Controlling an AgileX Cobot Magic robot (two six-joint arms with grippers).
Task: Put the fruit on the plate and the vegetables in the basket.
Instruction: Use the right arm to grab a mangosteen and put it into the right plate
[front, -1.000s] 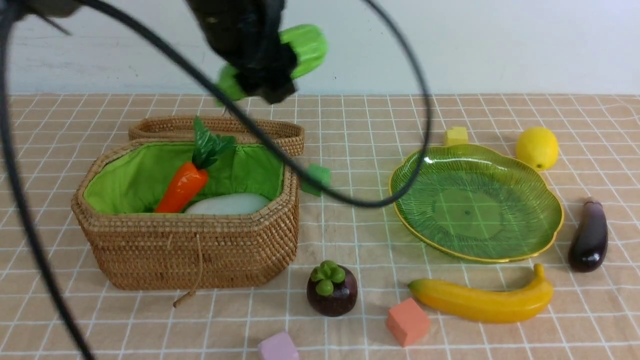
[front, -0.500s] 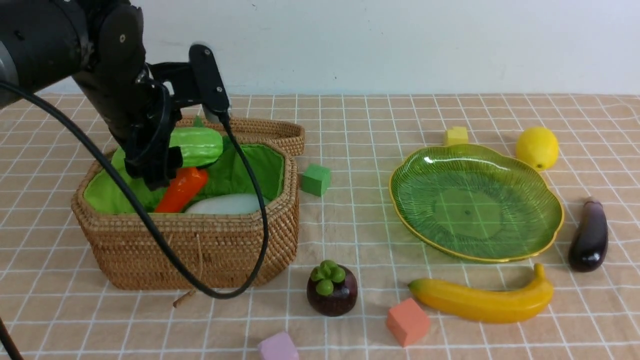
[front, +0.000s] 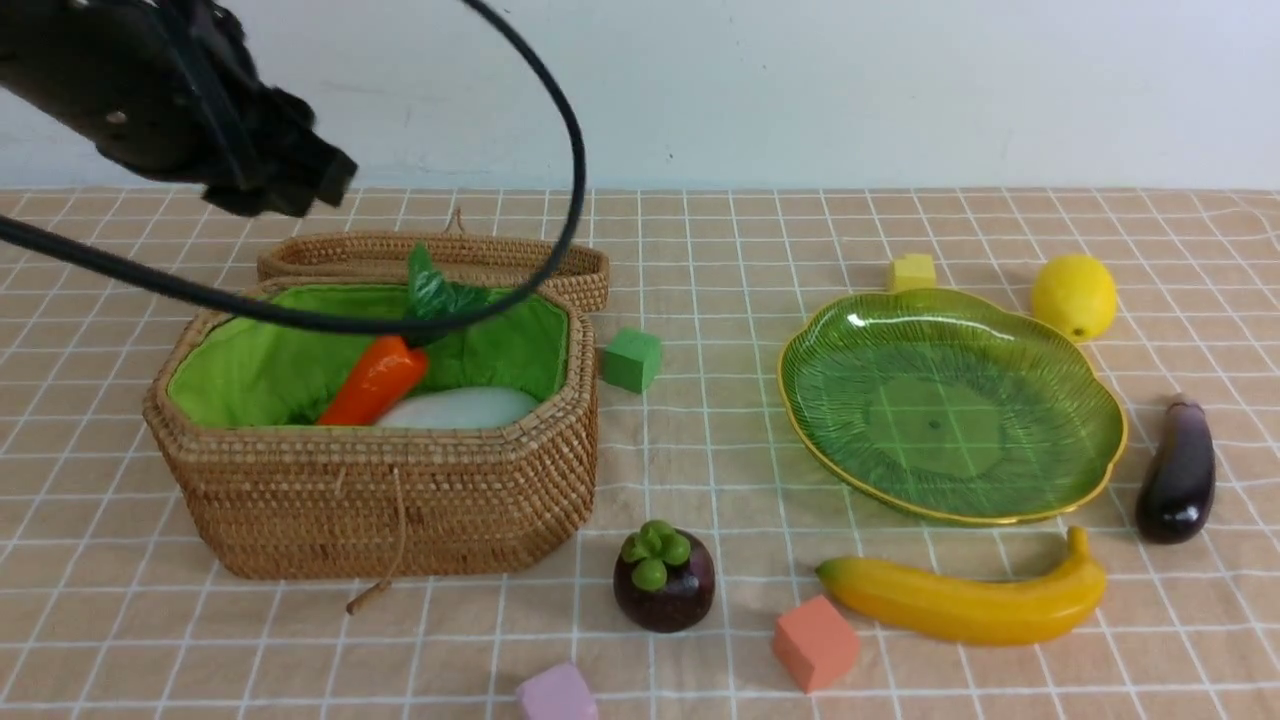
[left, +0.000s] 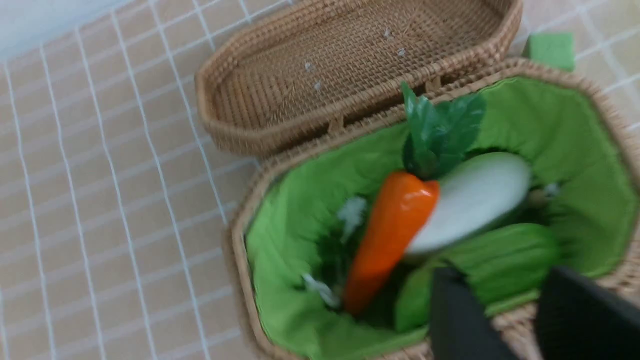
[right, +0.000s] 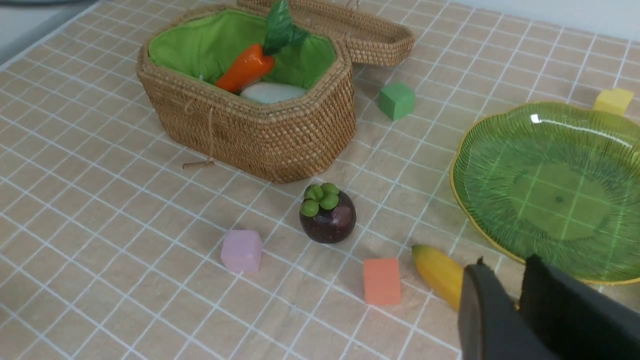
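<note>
nearest, the mangosteen (front: 664, 580) and banana (front: 965, 600) lie off the plate (front: 950, 410), the right gripper (right: 506, 265) near the banana, partly open. farther, the eggplant (front: 1180, 470) lies beside the plate. the gourd (left: 495, 250) rests in the basket (front: 400, 500) under the empty, spread left gripper (left: 500, 275). next likely: grasp the mangosteen.

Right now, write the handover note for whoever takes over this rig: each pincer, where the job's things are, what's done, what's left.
Left pincer: open, empty, above the basket.
Right pincer: partly open, empty, near one end of the banana.
In the basket: carrot, radish, gourd.
On the cloth: eggplant right of the plate, banana in front of it, lemon behind it, mangosteen by the basket's front corner.
Plate: nothing on it.
Done: three vegetables.
Left: eggplant into the basket; banana, lemon and mangosteen onto the plate.
</note>
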